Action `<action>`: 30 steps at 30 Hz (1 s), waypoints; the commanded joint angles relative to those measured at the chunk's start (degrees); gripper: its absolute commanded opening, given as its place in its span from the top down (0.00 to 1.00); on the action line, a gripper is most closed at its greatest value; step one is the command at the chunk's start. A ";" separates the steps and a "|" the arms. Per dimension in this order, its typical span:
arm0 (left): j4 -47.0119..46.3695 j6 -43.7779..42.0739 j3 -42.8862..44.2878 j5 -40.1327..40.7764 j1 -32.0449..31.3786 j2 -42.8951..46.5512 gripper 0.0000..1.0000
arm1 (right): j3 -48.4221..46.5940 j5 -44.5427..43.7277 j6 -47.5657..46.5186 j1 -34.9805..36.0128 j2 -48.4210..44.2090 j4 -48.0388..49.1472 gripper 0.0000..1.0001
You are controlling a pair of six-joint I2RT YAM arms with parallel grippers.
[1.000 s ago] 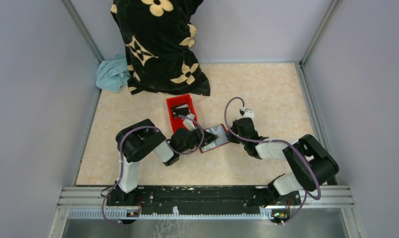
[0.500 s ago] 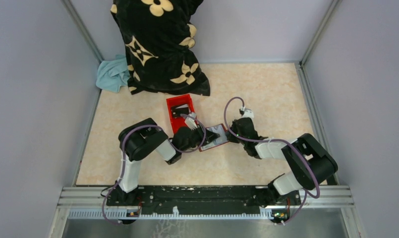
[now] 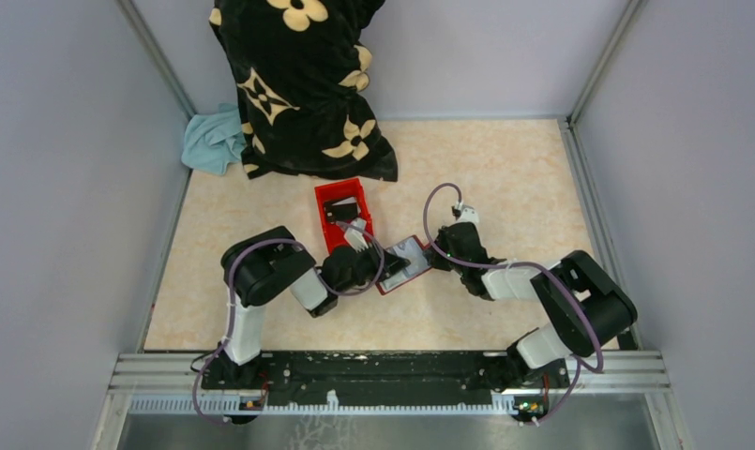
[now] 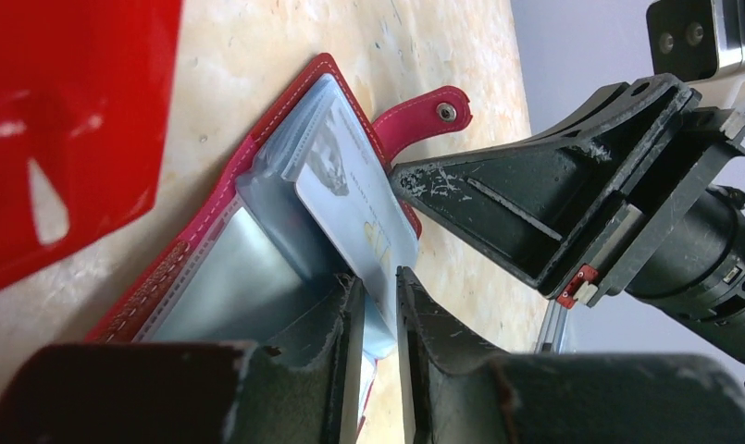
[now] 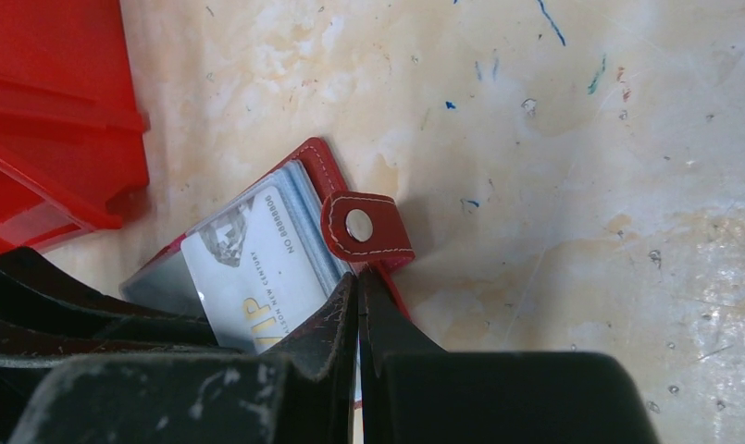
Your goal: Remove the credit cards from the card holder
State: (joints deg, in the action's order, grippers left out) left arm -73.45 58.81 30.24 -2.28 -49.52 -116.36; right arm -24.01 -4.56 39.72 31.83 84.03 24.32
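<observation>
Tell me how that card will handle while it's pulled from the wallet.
Likely stiff: the card looks flat beside the left jaws. Probably slippery, given its glossy face. Clear sleeves in the wallet look floppy, may drag.

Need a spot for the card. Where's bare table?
Bare: far-right table, from the right gripper to the back wall, and the near strip along the black rail. Crowded: mid-table, where red box, card holder and left gripper bunch; patterned fabric fills far-left.
</observation>
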 commanded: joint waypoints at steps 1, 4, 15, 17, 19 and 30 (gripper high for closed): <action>-2.82 -0.17 -2.76 0.91 -0.60 1.55 0.75 | 1.52 3.30 0.32 0.95 2.63 -8.28 1.00; -3.61 -0.14 -3.33 0.88 -0.53 1.75 0.77 | 1.60 3.31 0.42 0.95 2.65 -8.31 1.00; -5.18 0.28 -5.81 1.57 -0.48 2.73 0.76 | 1.36 3.22 0.38 0.95 3.18 -8.23 1.00; -5.34 0.30 -6.20 1.67 -0.46 2.81 0.76 | 1.31 3.36 0.28 0.97 3.40 -8.07 1.00; -5.62 0.40 -6.54 1.75 -0.46 2.80 0.77 | 1.20 3.41 0.30 0.95 3.61 -8.06 1.00; -6.79 0.91 -6.53 1.26 -0.46 1.59 0.98 | 1.15 3.50 0.27 0.95 4.11 -7.88 1.00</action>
State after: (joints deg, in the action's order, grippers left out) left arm -77.19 59.53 24.18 -1.08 -49.78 -114.39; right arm -24.05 -3.31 40.34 31.88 84.47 24.73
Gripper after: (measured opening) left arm 0.081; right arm 0.004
